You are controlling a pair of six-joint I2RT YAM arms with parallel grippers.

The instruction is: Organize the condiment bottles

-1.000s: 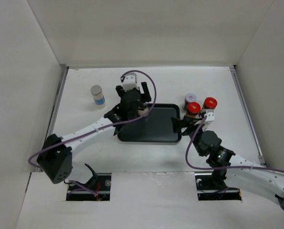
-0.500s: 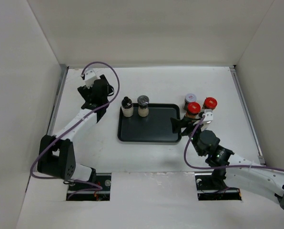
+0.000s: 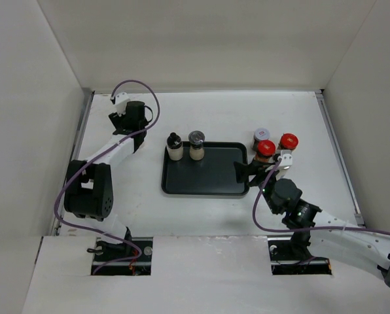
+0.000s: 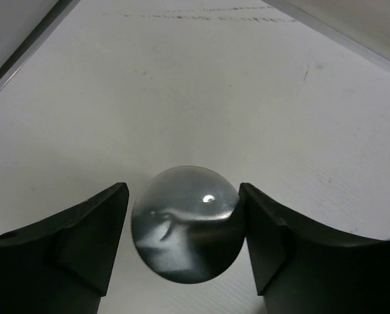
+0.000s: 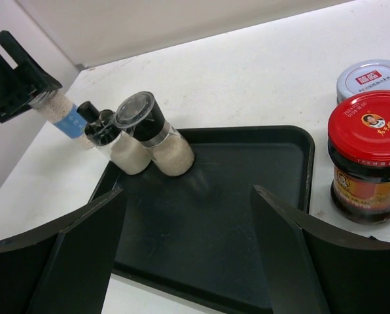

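On tray (image 3: 205,182): two shakers (image 3: 175,148) (image 3: 196,145), back left.
Right of tray: three jars (image 3: 265,150) (image 3: 288,142) (image 3: 262,135).
Far left of table (image 3: 300,111): one shaker (image 4: 185,226).

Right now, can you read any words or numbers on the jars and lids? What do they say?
Red lid: a little picture and tiny characters, too blurred to read.
Yellow label on the brown jar: too blurred to read.
Grey lid: red label with white marks, too small to read.
Blue-banded shaker: no words show.
So no text here can be read.
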